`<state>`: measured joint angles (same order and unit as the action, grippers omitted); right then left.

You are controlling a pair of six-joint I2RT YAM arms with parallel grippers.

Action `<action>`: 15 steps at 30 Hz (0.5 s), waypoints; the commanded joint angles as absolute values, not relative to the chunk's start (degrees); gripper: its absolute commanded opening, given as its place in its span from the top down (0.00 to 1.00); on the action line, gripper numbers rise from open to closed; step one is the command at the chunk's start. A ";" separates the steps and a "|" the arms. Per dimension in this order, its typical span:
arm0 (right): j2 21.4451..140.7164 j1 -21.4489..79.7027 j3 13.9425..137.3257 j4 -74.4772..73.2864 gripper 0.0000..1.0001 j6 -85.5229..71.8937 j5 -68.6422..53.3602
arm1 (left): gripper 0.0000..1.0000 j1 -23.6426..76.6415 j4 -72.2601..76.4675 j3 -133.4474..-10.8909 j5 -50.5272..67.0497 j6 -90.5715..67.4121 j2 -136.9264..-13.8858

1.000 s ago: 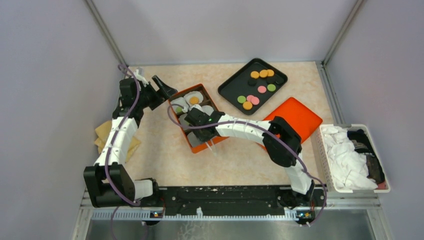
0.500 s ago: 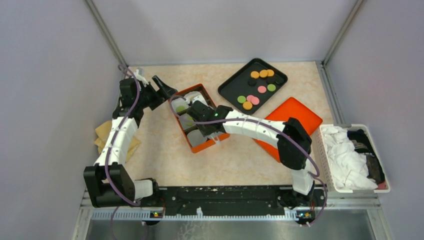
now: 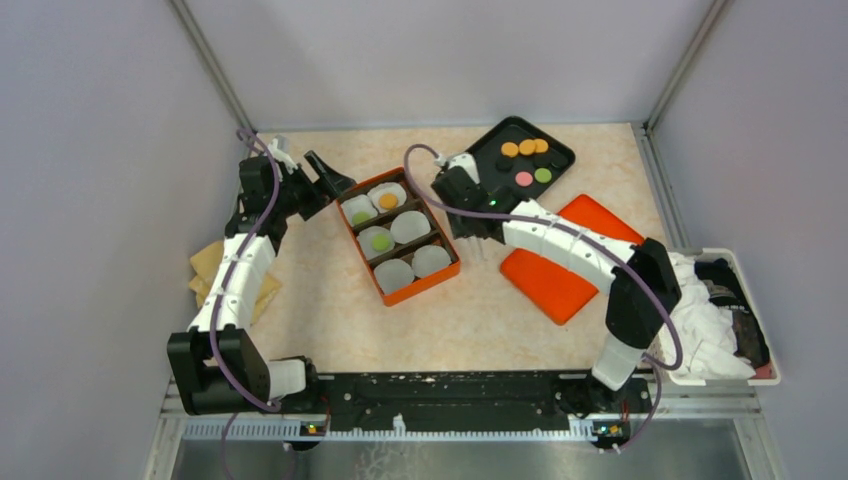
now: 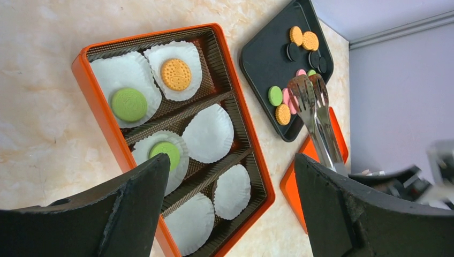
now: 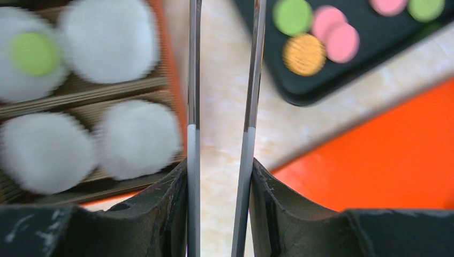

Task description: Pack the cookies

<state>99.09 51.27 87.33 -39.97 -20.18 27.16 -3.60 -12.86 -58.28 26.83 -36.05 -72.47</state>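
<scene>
Presently the right claw [image 5: 219, 165] is clamped on a pair of metal tongs [image 4: 316, 115], one finger pressed against each arm. The arms stand slightly apart in the right wrist view. In the left wrist view the tong tips hang over the near end of the shallow black rectangular tray [image 4: 262, 53], just beside a green, a pink and an orange disc there.

The left claw [image 4: 230, 160] is spread wide and holds nothing. It hovers off the far-left corner of the orange rectangular box [image 4: 100, 104].

Location of the small flat round cookies [image 4: 296, 35]: most lie on the black tray, in orange, dark, pink and green. Three are in the box, which has brown dividers and six white fluted paper cups [image 4: 209, 133].
- One green cookie [image 4: 129, 104] and one orange cookie [image 4: 176, 74] sit in the two cups of the end row nearest the left claw.
- A second green cookie [image 4: 165, 153] sits in one cup of the middle row.
- The other three cups show only white paper.

The box and tray rest apart on the marbled beige tabletop [image 3: 470, 320]. A flat orange lid [image 3: 575, 255] lies beside the tray, partly under the right arm.
</scene>
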 commanded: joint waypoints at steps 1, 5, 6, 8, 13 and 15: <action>95.09 44.28 82.26 -36.66 0.61 -21.34 27.46 | 0.08 -3.36 -9.94 -59.18 28.59 -36.29 -71.45; 96.43 41.32 81.13 -35.58 0.57 -20.53 27.40 | 0.08 -3.35 -9.92 -59.11 28.92 -36.64 -71.72; 97.08 40.65 81.15 -35.33 0.57 -20.45 27.56 | 0.08 -3.34 -9.88 -59.08 28.87 -36.59 -71.73; 98.43 39.03 81.25 -34.34 0.57 -20.56 27.53 | 0.08 -3.33 -9.90 -59.13 28.79 -36.63 -71.67; 103.43 34.06 84.01 -33.24 0.56 -20.56 25.89 | 0.08 -3.36 -9.96 -59.32 28.75 -36.41 -71.80; 105.31 32.72 85.49 -33.26 0.56 -20.27 24.85 | 0.08 -3.34 -9.94 -59.30 28.59 -36.25 -71.78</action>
